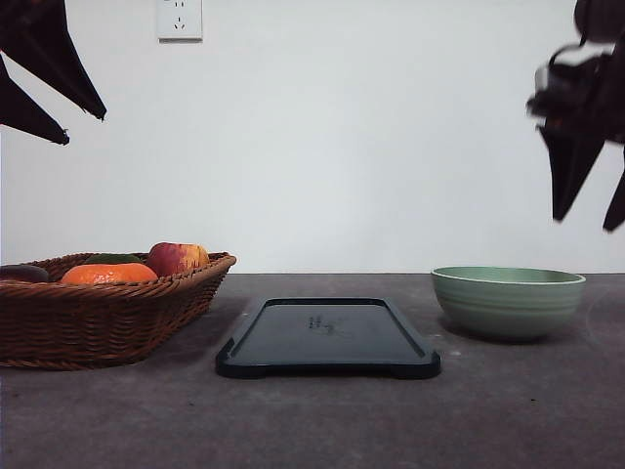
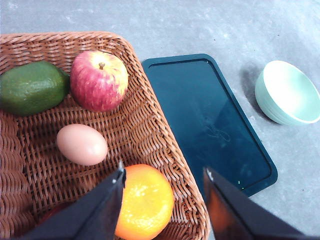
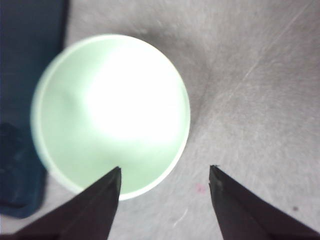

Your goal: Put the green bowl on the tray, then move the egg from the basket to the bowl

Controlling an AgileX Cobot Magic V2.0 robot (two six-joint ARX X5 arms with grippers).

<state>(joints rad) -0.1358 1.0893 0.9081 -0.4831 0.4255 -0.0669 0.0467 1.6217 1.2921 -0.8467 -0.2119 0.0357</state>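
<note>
Beside egg [image 2: 82,144] — apple [image 2: 99,80], orange [image 2: 145,201], avocado [image 2: 32,87] crowd basket [image 2: 150,132]

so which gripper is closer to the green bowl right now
Right. The right gripper hangs open above the green bowl; the left gripper is high over the basket, across the tray.

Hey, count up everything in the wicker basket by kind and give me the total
Apple: 1
Avocado: 1
Egg: 1
Orange: 1
Dark item at the basket's far left end, kind unclear: 1
Total: 5
</note>
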